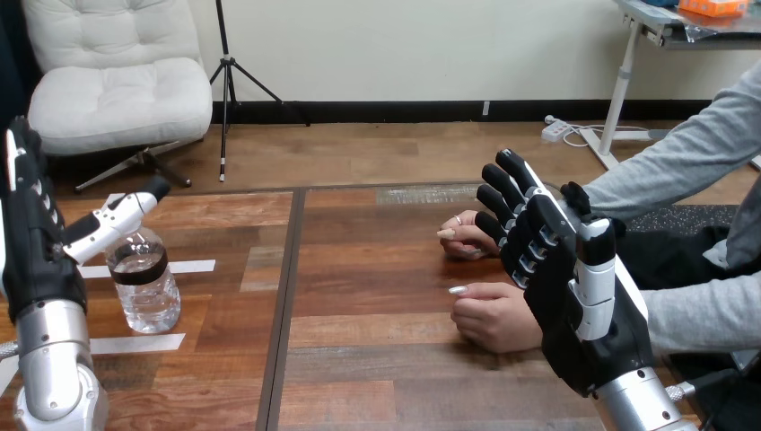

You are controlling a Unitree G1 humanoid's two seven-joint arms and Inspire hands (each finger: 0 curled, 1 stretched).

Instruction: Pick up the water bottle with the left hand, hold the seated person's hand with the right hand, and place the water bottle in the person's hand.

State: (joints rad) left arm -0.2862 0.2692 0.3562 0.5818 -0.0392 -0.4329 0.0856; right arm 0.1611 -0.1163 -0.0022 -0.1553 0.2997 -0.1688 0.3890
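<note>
A clear water bottle [144, 281] with a black band stands upright on the left part of the wooden table [377, 359]. My left hand [31, 235] is raised just left of it, fingers straight, its thumb reaching out above the bottle's top without gripping it. At the right, my right hand [564, 274] is held up with straight fingers, in front of the person's two hands. The person's nearer hand [492, 315] rests loosely curled on the table, right beside my palm. Behind my fingers, the farther hand [465, 239] also lies on the table.
White tape strips [135, 344] lie on the table around the bottle. A dark seam [285, 296] runs front to back between the bottle and the person's hands. The person's grey sleeves [691, 310] come in from the right edge.
</note>
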